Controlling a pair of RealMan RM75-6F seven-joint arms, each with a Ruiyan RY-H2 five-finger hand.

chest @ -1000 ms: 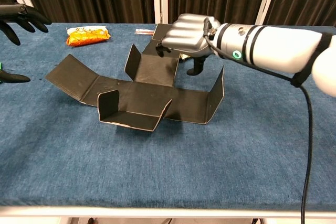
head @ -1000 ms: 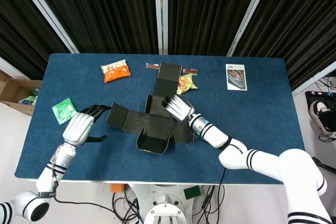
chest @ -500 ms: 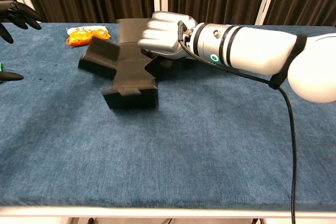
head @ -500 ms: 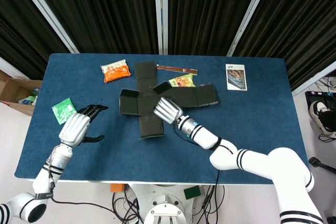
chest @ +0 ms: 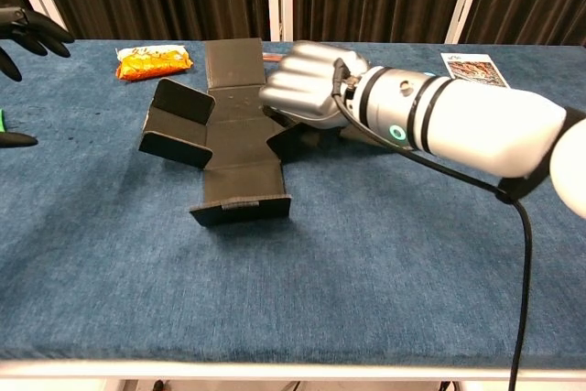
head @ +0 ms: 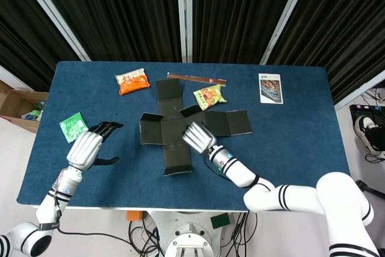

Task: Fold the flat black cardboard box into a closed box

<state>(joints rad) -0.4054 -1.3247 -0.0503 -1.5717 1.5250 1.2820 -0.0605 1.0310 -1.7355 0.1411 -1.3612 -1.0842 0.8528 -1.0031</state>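
Right hand [chest: 307,89] is curled into a fist, knuckles up, sitting on the black cardboard box [head: 174,130] at the junction of the centre panel and the right-side flaps. Can't tell if anything is pinched underneath; it reads as pressing, not gripping.

Box is mid-table on the blue table [head: 289,136], opened out in a cross. Left flap stands partly up in the chest view, near panel has its lip turned up at the front edge, far panel lies flat toward the orange snack bag [head: 132,80]. No walls locked, no lid formed.

Left hand [head: 87,147] hovers well apart to the left, fingers spread, holding nothing, next to the green packet [head: 73,126].

Judgement: early stage. Creases are pre-bent at best; raising all four sides, tucking tabs and closing the top are all left.

Yellow-green snack bag [head: 209,95] sits just beside the right flaps and may get in the way of folding that side.
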